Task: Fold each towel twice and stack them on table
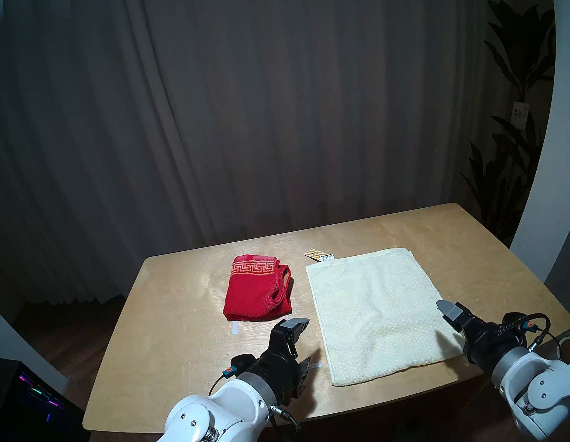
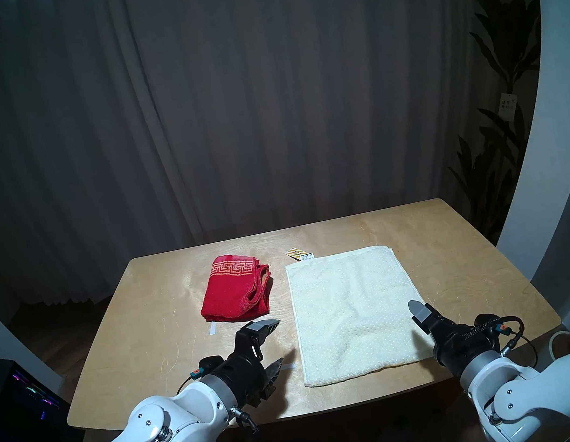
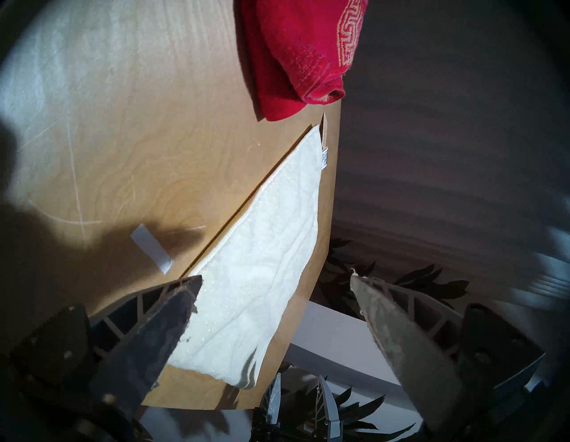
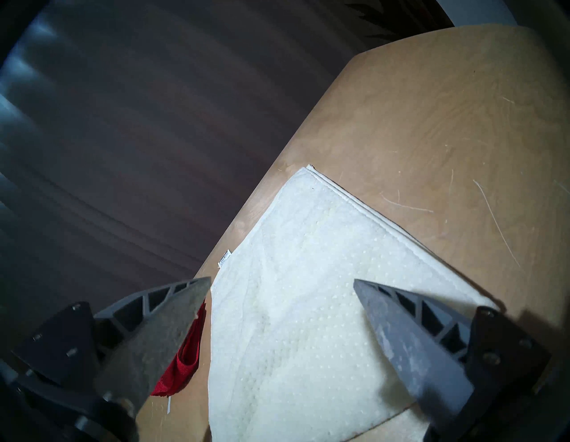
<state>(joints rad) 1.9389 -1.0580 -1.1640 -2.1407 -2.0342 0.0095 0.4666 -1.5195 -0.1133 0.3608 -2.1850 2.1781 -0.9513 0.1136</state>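
Observation:
A red towel (image 1: 256,292) with a gold key-pattern border lies folded into a small bundle on the table (image 1: 166,330), left of centre toward the back. Right of it a larger cream dotted towel (image 1: 375,309) lies flat, two layers showing along its right edge. My left gripper (image 1: 306,340) hovers open just left of the cream towel's near-left part, holding nothing. My right gripper (image 1: 438,316) is open over that towel's near-right edge. In the wrist views the cream towel (image 3: 268,262) (image 4: 308,277) lies beyond the open fingers, and the red towel (image 3: 296,55) (image 4: 185,361) sits to one side.
A small striped paper tag (image 1: 318,255) lies at the cream towel's far-left corner. White tape marks (image 1: 234,328) (image 3: 151,248) are stuck to the wood. Dark curtains hang behind, plants (image 1: 514,68) stand to the right, and a lit computer case (image 1: 25,412) stands on the floor to the left.

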